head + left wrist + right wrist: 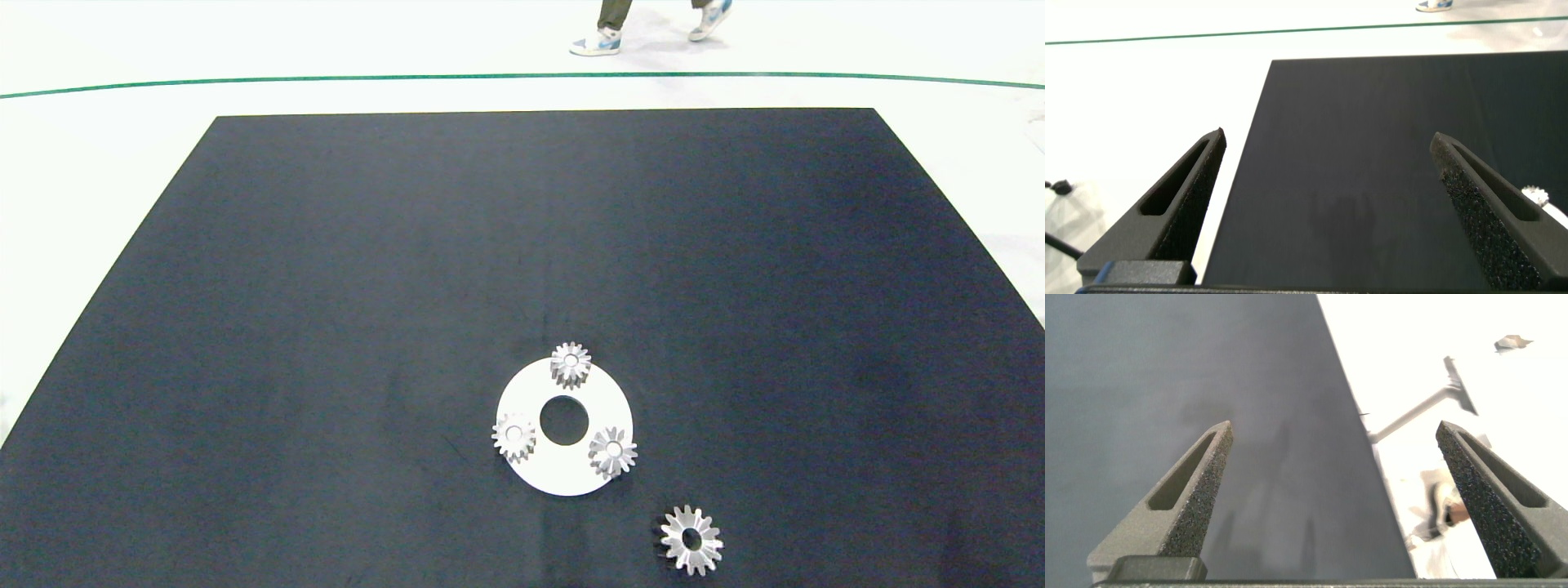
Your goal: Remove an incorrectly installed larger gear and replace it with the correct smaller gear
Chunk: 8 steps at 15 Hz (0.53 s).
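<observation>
The larger gear (691, 539), wide and star-like with a round centre hole, lies flat on the black table (522, 245) near its front edge, right of the white disc (563, 478). Three small silver gears sit on the disc's rim: one at the far side (570, 363), one at the left (514, 437), one at the near right (612, 452). They look alike, so I cannot tell which is the smaller gear. Neither arm shows in the head view. My left gripper (1328, 139) is open over the table's left edge. My right gripper (1335, 429) is open over the table's right edge, holding nothing.
The disc has a round hole (564, 420) in its middle. White floor surrounds the table, with a green line (326, 79) beyond it. A person's shoes (600, 42) stand past the far edge. A grey stand part (1429, 404) lies on the floor at the right.
</observation>
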{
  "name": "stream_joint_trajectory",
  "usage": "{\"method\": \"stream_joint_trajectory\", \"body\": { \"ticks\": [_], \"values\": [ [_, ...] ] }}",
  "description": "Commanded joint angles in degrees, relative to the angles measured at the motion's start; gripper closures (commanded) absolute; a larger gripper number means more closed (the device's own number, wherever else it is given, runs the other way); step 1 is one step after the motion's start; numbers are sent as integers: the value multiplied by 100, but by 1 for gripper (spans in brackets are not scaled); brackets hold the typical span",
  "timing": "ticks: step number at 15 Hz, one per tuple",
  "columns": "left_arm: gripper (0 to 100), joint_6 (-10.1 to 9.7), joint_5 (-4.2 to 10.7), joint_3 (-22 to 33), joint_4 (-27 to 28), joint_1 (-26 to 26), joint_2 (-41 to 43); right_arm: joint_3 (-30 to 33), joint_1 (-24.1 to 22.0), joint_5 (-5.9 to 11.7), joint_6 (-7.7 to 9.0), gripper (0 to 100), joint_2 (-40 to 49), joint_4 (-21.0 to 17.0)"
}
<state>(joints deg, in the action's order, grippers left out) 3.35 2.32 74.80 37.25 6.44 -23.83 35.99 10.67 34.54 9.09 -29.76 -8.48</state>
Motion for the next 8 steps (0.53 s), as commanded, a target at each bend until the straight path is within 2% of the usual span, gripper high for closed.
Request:
{"method": "stream_joint_trajectory", "body": {
  "ticks": [1, 3, 4, 6, 8],
  "values": [
    [0, -124, 6, -361, 19, 68, 564, -698, -821, 44, 49, 0, 1719, -4],
    [0, -247, 6, -563, 19, 51, 836, -980, -1260, 53, 49, 0, 2246, -57],
    [0, -300, 6, -774, 19, 68, 1021, -1103, -1515, 124, 49, 0, 2387, -57],
    [0, -432, 6, -1108, 19, 77, 1320, -1155, -1603, 352, 13, 0, 2413, -30],
    [0, -449, 32, -1354, 10, 51, 1654, -1155, -1603, 563, -101, 0, 2413, -22]
  ]
}}
